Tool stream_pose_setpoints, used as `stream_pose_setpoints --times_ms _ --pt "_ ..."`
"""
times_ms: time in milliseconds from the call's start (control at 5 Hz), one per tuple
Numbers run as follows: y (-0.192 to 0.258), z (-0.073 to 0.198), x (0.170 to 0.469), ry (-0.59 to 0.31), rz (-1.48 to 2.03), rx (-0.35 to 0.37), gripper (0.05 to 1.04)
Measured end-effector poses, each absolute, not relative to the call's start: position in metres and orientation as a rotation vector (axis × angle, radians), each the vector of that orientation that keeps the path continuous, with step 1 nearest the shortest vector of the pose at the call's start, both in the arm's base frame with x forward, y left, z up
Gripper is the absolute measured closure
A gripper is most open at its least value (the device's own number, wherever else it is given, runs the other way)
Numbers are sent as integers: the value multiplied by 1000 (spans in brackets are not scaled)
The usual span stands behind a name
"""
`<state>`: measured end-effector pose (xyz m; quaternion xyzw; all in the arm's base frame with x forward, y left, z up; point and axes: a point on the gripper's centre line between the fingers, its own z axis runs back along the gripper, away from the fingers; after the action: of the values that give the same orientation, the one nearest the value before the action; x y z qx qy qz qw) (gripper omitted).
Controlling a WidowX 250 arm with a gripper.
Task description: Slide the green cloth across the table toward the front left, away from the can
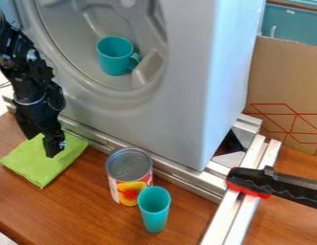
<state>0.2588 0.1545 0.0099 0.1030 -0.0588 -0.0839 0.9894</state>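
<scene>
Lime-green square cloth [42, 168] under the black two-finger gripper [50, 147], near the wooden tabletop's [180, 227] left edge.
The gripper hangs over the cloth's middle; whether it is open, closed or touching, I cannot tell.

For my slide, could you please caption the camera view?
Black claw at a green cloth, near a can and teal cup, with a teal mug in a grey recess.
</scene>
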Motion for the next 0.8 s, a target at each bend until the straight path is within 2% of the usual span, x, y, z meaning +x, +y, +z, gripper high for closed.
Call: stream_pose_setpoints --times_ms 200,400,800 --pt "165 4 257 -89 -135 238 83" --pt "165 -7 255 -63 -139 235 82" --pt "156 -25 249 -126 -131 159 83"
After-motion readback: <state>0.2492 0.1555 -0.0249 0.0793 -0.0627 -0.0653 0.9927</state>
